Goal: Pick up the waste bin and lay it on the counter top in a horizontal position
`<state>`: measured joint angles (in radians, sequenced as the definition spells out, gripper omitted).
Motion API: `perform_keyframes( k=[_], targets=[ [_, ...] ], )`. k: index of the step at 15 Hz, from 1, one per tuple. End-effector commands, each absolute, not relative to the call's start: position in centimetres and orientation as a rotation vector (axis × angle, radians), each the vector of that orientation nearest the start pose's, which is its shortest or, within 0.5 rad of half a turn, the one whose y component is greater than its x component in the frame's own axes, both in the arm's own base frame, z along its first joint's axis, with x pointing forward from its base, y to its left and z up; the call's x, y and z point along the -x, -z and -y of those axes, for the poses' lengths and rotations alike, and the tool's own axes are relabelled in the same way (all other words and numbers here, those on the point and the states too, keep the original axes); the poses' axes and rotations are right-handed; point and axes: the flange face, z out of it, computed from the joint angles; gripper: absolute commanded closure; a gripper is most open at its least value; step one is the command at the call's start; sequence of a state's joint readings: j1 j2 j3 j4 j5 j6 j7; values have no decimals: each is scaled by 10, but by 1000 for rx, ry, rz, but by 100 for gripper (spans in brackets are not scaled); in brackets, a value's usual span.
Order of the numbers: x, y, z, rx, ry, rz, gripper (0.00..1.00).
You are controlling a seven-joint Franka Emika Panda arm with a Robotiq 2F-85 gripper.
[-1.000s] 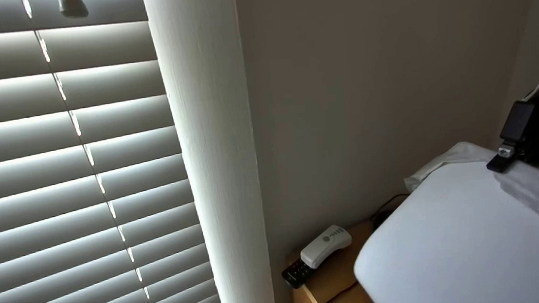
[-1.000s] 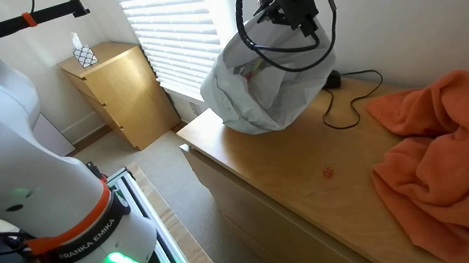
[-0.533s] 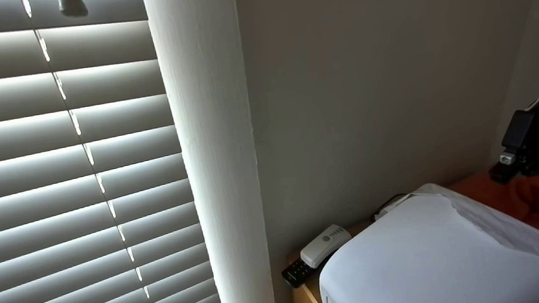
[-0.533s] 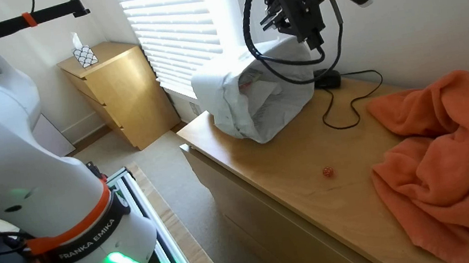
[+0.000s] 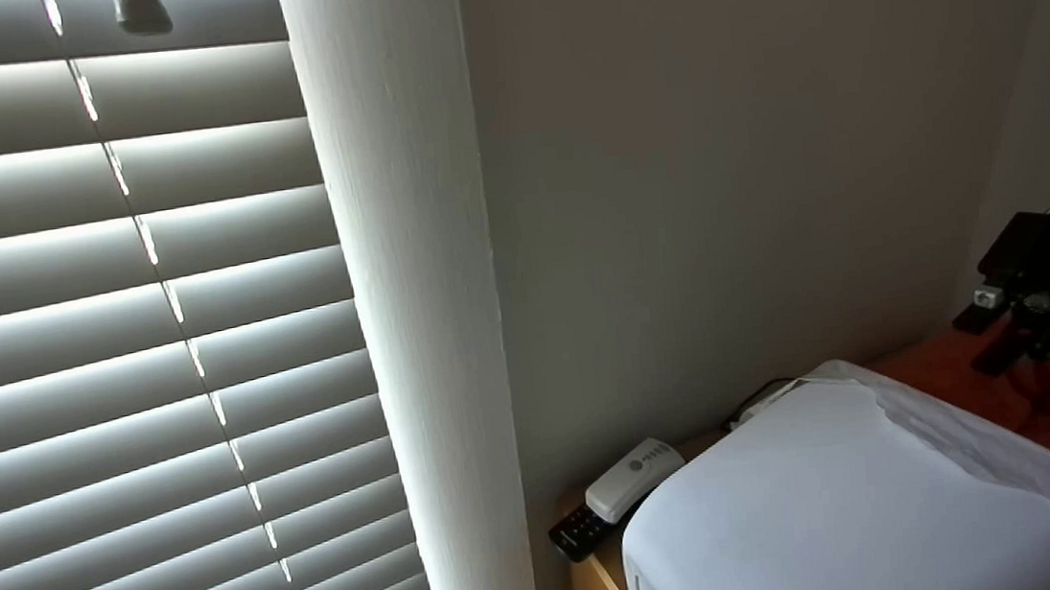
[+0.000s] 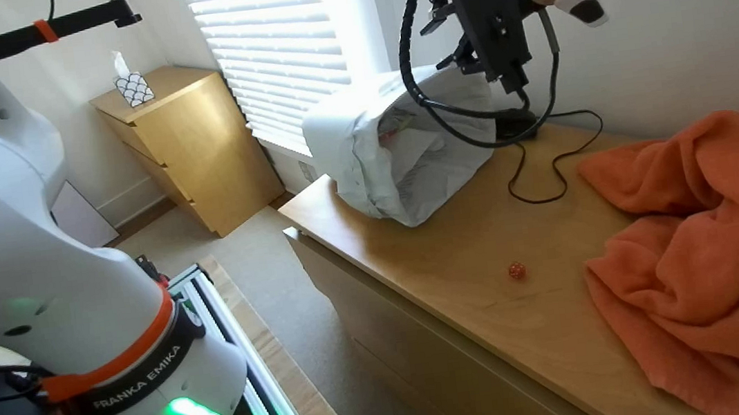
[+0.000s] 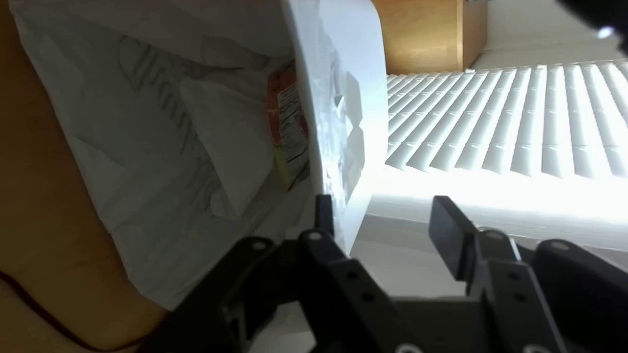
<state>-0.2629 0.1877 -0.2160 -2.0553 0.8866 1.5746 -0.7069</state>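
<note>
The white waste bin (image 5: 824, 497) lies on its side on the wood-toned counter top (image 6: 471, 244), near the window end. Its bagged mouth (image 6: 433, 158) faces along the counter toward the orange cloth. In the wrist view the bin (image 7: 353, 29) shows its bag and some packaging (image 7: 289, 122) inside. My gripper (image 6: 440, 43) is open and empty, above and just in front of the bin's upper rim. It also shows in an exterior view (image 5: 984, 337), apart from the bin, and in the wrist view (image 7: 382, 220). The bin's far end is hidden in part.
An orange cloth (image 6: 706, 232) covers the counter's other end. A small red die (image 6: 516, 271) and a black cable (image 6: 557, 172) lie on the counter. A white remote (image 5: 634, 477) and a black remote (image 5: 572, 533) lie near the bin. Window blinds (image 5: 137, 371) stand beside it.
A second ago the gripper held the bin's rim with the bin tilted up. The bin has dropped onto its side. The gripper has let go, opened about halfway and backed off slightly.
</note>
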Motion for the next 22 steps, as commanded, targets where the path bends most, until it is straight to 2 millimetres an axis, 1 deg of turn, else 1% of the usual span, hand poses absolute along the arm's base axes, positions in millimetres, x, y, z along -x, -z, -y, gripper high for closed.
perform_keyframes(
  k=[1, 2, 3, 4, 11, 17, 18, 19, 22],
  targets=[
    [-498, -360, 168, 2135, -25, -90, 16],
    [-498, -364, 169, 2153, -16, -90, 7],
    [-497, -369, 172, 2164, -5, -86, 1],
    [-497, -373, 174, 2177, 7, -92, 0],
    [-485, -406, 186, 2268, 62, -80, 0],
    [-476, -429, 196, 2365, 116, -65, 0],
    [-487, -423, 195, 2334, 101, -55, 0],
    [-487, -426, 195, 2337, 107, -51, 0],
    [-487, -424, 195, 2336, 103, -51, 0]
  ],
)
